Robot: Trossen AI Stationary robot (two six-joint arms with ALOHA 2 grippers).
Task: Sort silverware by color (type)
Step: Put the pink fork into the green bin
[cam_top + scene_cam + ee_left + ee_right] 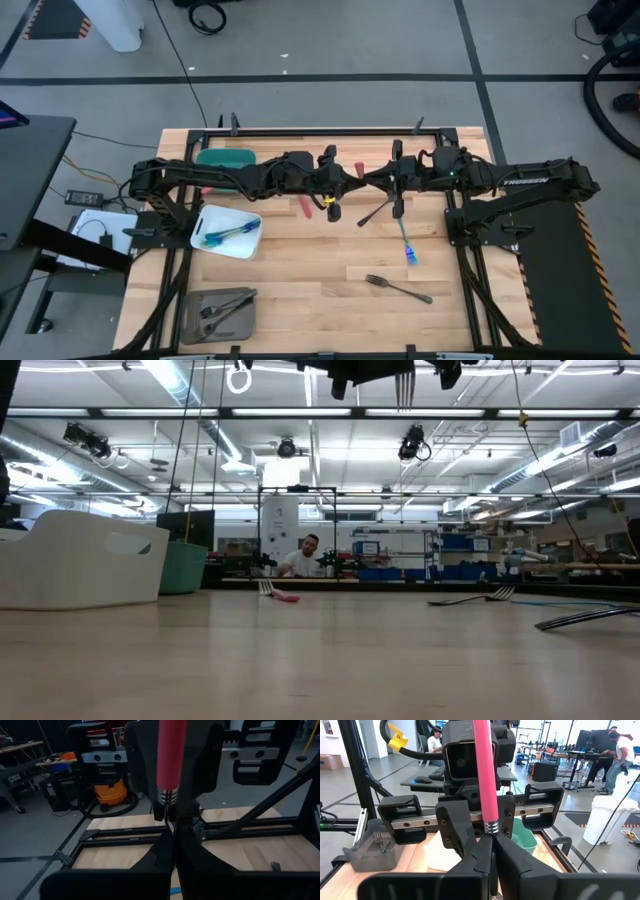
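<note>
A light wooden table [330,280] carries 3 bins along its left side: a green bin [226,157] at the back, a white bin [227,231] in the middle, a grey bin [221,312] at the front. Loose on the wood lie a red-handled utensil [305,206], a blue-handled utensil [407,244] and a dark metal fork [397,288].

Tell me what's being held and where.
The red-handled fork, upright, pinched by both the left gripper and right gripper at the metal neck just below its handle.
</note>
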